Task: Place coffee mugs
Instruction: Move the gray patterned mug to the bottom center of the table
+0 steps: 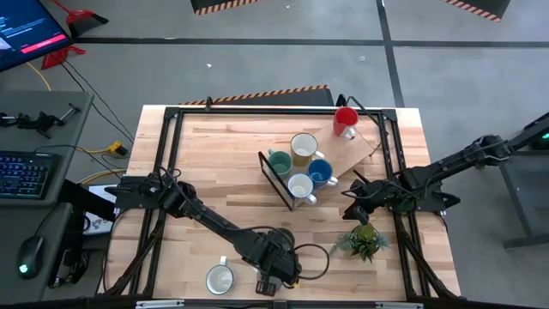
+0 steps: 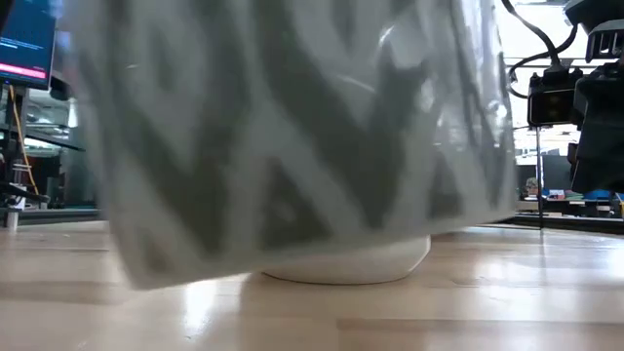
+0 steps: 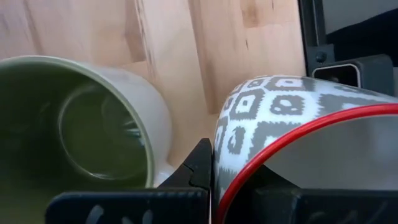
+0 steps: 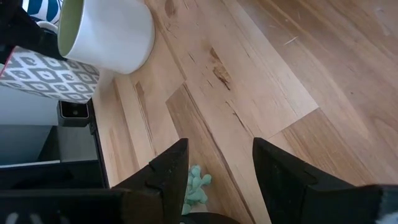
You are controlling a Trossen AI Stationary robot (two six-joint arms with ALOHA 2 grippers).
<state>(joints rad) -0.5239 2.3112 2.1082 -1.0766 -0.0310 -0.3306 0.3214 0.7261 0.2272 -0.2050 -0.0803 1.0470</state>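
Grey-and-white patterned ceramic mug with a red rim [image 2: 292, 127]: one, at the near edge, the left gripper [image 1: 276, 268] clenched on its wall at the rim. Judged rigid, glaze-slick and chippable (pinch wall or handle, set down softly).
White mug with olive-green inside [image 1: 220, 278]: one, just behind it.
Mid-table cluster, one each: teal mug [image 1: 280, 163], plain white mug [image 1: 300, 186], cream-yellow mug [image 1: 304, 148], blue mug [image 1: 319, 172].
Red mug [image 1: 346, 118]: one, far right.
Right gripper [image 1: 352, 202]: fingers spread, empty, right of the cluster.
Eight mugs in view.

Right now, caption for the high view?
Left gripper shut on patterned mug beside white mug; right gripper open.
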